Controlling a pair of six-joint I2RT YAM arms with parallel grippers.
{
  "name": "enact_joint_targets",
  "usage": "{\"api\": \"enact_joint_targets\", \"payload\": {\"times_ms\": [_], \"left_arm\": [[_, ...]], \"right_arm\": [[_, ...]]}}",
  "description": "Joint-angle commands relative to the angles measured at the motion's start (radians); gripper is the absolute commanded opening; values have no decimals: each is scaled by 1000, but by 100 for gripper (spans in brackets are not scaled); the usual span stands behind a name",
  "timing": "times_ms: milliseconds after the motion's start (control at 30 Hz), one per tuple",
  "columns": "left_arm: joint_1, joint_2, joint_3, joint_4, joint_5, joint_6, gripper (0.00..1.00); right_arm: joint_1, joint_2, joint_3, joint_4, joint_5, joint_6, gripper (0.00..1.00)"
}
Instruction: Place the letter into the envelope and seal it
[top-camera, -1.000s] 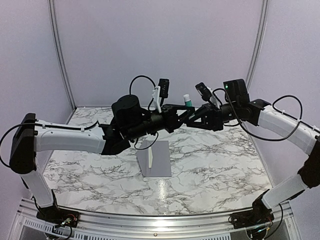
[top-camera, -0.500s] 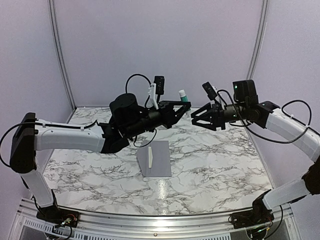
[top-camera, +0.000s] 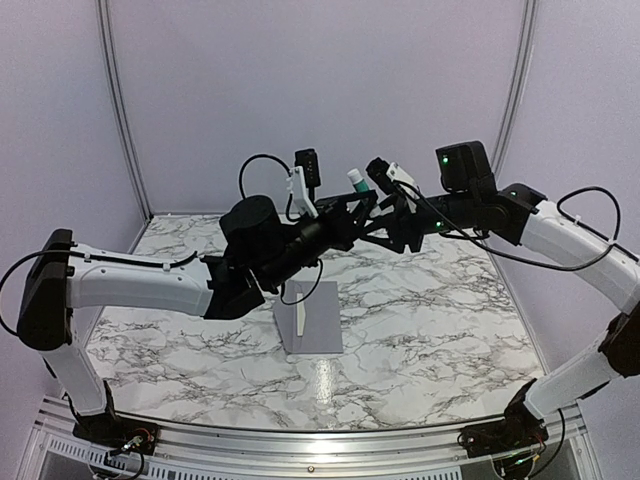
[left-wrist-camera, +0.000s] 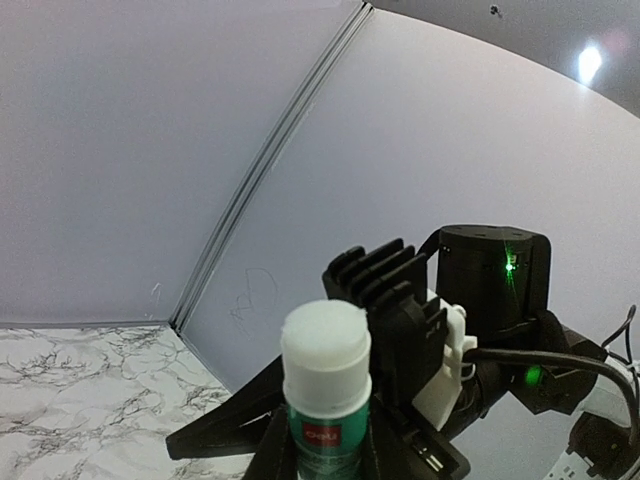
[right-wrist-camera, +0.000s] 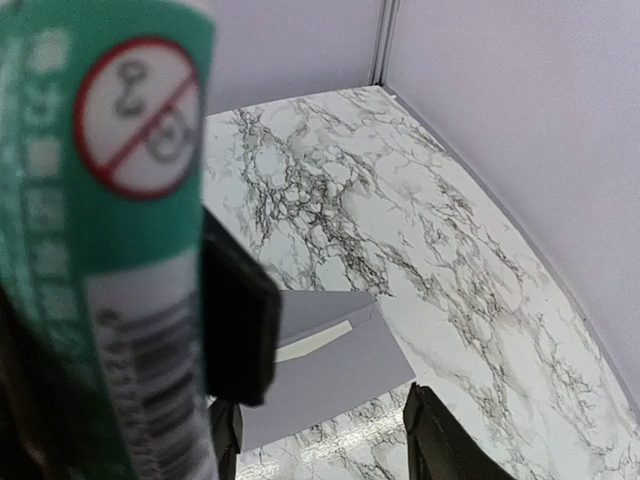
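The grey envelope (top-camera: 322, 328) is seen lying flat on the marble table (top-camera: 450, 340), a little left of its middle and nearer the near edge than the far one. It is plain and unmarked. A narrow off-white strip of the letter (top-camera: 300, 316) is shown across it, the remainder of the sheet being covered; whether the flap is shut cannot be told. Farther back, high above the table's far half, a green-and-white tube (left-wrist-camera: 325, 405) is held, white cap uppermost, in the narrowly closed left gripper (top-camera: 360, 203). The right gripper (top-camera: 386, 217) is found just beside it, its jaws spread apart and nothing clasped between them.
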Motion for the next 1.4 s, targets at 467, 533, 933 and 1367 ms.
{"api": "enact_joint_targets", "payload": {"times_ms": [467,533,933,1367], "left_arm": [[0,4,-34,64,-47,-15,0],[0,3,-35,64,-51,-18,0],[0,12,-30,64,-31,-19,0],[2,17,-35,63,-28,-20,0]], "right_arm": [[8,-12,78,-39,-96,-23,44],[7,-12,79,-40,-122,-23,42],[7,-14,77,-25,-143,-3,24],[5,-12,84,-26,-195,4,4]]}}
